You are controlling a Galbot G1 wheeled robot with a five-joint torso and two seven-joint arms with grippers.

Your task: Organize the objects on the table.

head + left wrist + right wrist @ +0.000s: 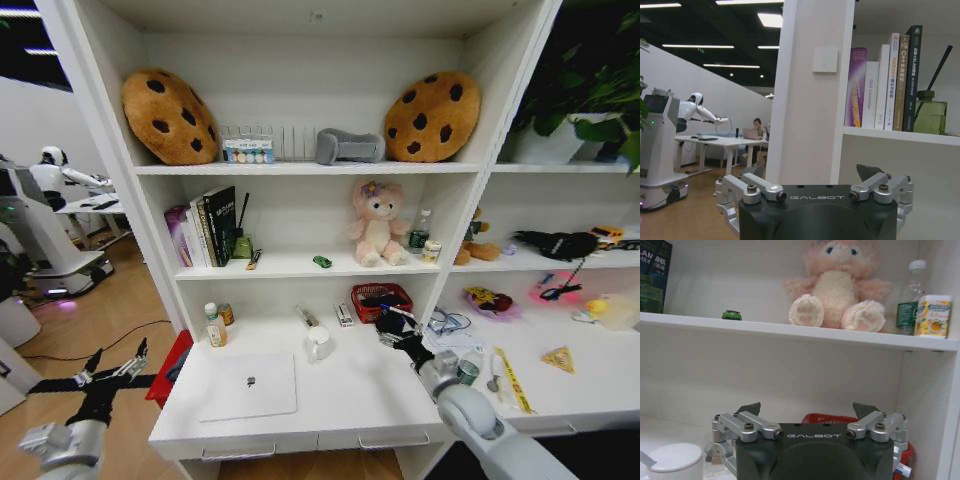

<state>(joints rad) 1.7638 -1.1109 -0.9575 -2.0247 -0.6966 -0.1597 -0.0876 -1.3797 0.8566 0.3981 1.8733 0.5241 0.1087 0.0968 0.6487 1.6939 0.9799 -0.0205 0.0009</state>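
Closed silver laptop [249, 386] flat on white table [340, 420]; both tools spread, empty.

An office: desks [720, 141], another robot [692, 107] and ceiling strip lights [771, 19].

The left gripper [815, 187] is held open at six o'clock, with shelved books [885, 85] at two o'clock.

the white table [340, 405] carries a silver laptop [250, 386], white mug [319, 343] and red basket [381, 301].
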